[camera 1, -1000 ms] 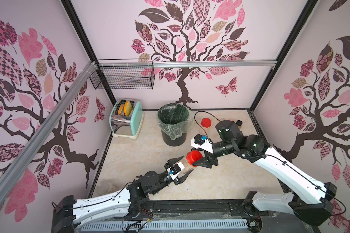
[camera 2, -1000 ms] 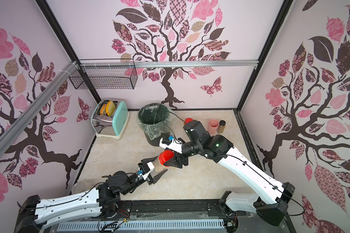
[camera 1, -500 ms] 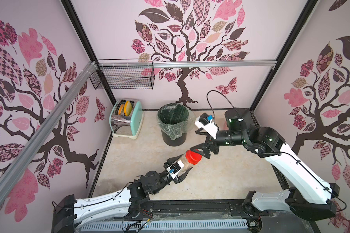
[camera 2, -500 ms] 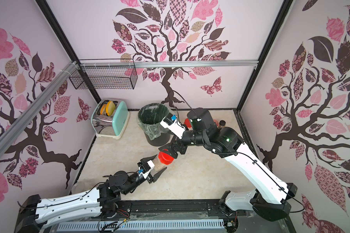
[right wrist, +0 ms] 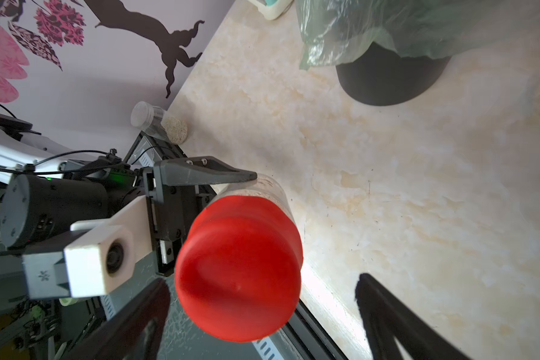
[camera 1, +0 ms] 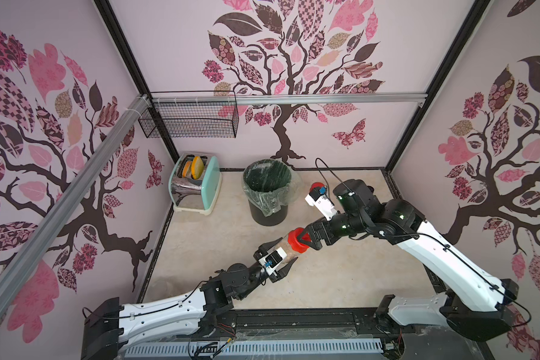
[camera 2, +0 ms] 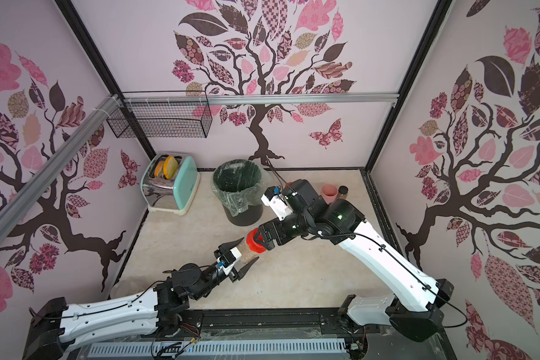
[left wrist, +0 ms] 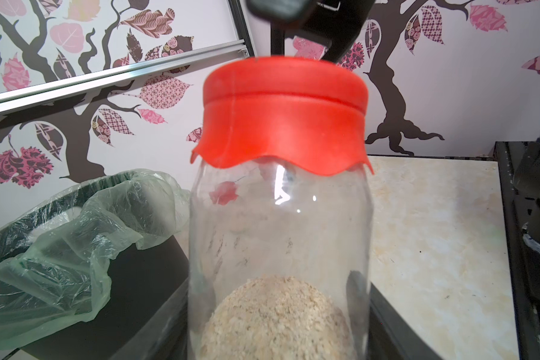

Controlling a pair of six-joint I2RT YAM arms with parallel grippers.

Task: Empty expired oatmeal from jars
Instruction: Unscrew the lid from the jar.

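Pink tree-decal walls box in a beige marbled tabletop (camera 1: 340, 280). Both arms meet just below frame centre in both top views. Left end effector (camera 1: 283, 253) is clamped tight on the glass body of a jar (left wrist: 278, 233). The jar is tilted, lid end aimed toward the upper right of the frame, and off the surface as far as I can tell. Oatmeal (left wrist: 275, 314) sits as a low heap at the base end, near the clamp. Red lid (camera 1: 297, 241) is on, not yet off. Right end effector (camera 1: 306, 240) is spread wide, straddling the lid. The right wrist view shows both fingers (right wrist: 384, 311) clear of the red with gaps either side, so no grip yet. Black bin (camera 1: 267, 190) with green liner stands upper centre, near the jar but not under it.

Step in hand, my read: uncap.
- Centre the lid between the fingers before closing.
- Bite on the upper band, not the wavy skirt, which looks soft and could fold.
- Left clamp must hold firm or the glass spins with the lid.
- Keep the mouth end higher than the base so nothing spills on the tabletop when the lid lets go.
- Pull off along the jar's axis, and tip only once over the bin.

Two more to do: a red-lidded jar (camera 1: 316, 187) behind the right arm, and a clear-lidded jar (right wrist: 156, 123) by the wall near the left arm.
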